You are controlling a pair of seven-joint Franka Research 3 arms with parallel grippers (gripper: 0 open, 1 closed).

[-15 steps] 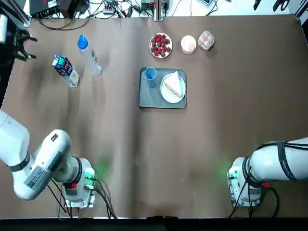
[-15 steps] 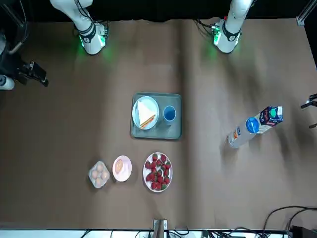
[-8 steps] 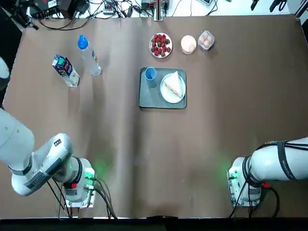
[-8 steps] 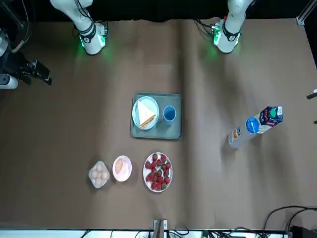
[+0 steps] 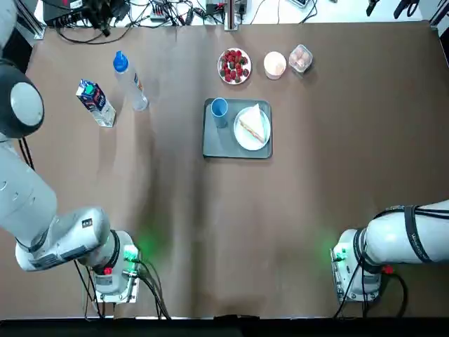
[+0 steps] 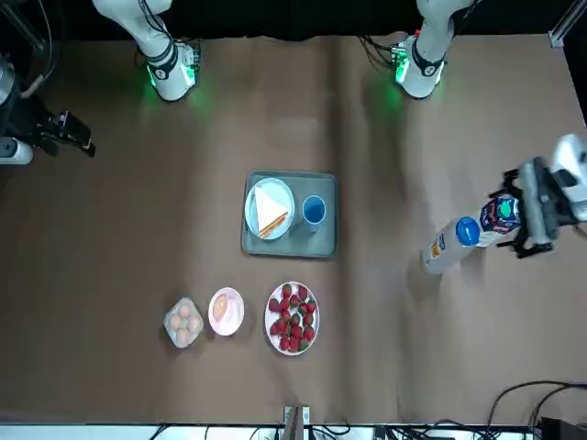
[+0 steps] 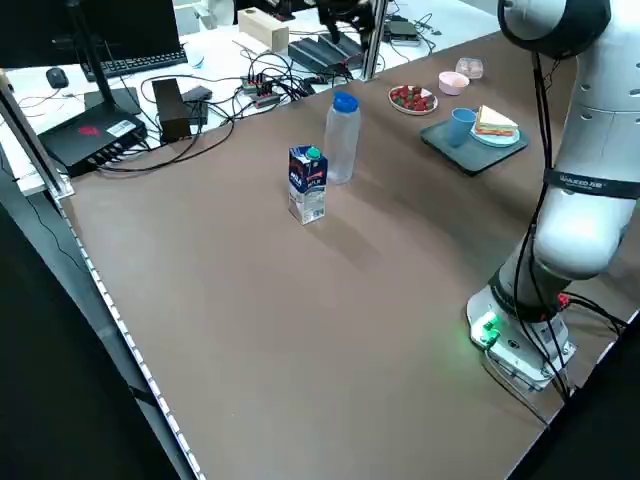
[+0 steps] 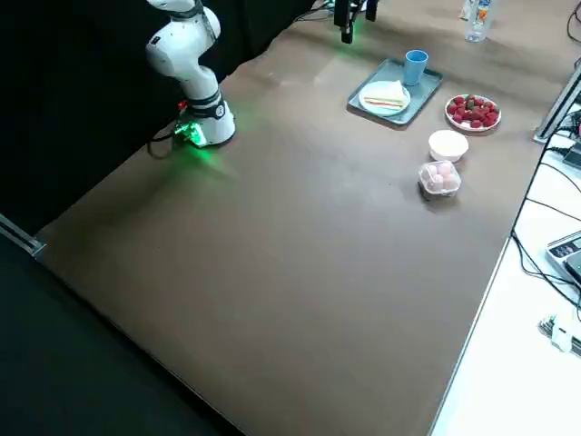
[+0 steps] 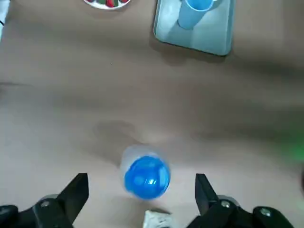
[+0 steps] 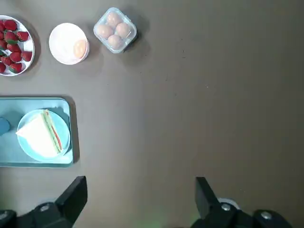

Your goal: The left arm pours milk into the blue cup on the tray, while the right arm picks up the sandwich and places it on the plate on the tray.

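The brown bench (image 5: pixel 295 210) carries a flat grey-blue rectangular tray (image 5: pixel 217 144) with rounded corners near its middle; on it sit a plain light-blue round plate (image 5: pixel 244 137) bearing the triangular pale-bread sandwich (image 5: pixel 254 125) and, just beside the plate, the small light-blue round cup (image 5: pixel 219 107). The white and grey left arm (image 5: pixel 21 189) reaches out over its own side of the bench, and its black left hand (image 6: pixel 532 213) hangs above the small dark blue and white milk carton (image 5: pixel 96 102), fingers (image 9: pixel 71 197) spread wide and holding nothing. The carton stands upright just beside a clear plastic bottle with a blue cap (image 5: pixel 128 78), well apart from the tray; from the left wrist only 1 corner of the carton shows. The right hand (image 10: pixel 141 202), high above the bench, is also spread wide and empty, with the tray and sandwich well apart from it. The right arm (image 5: pixel 400 242) is cut off at the frame edge.
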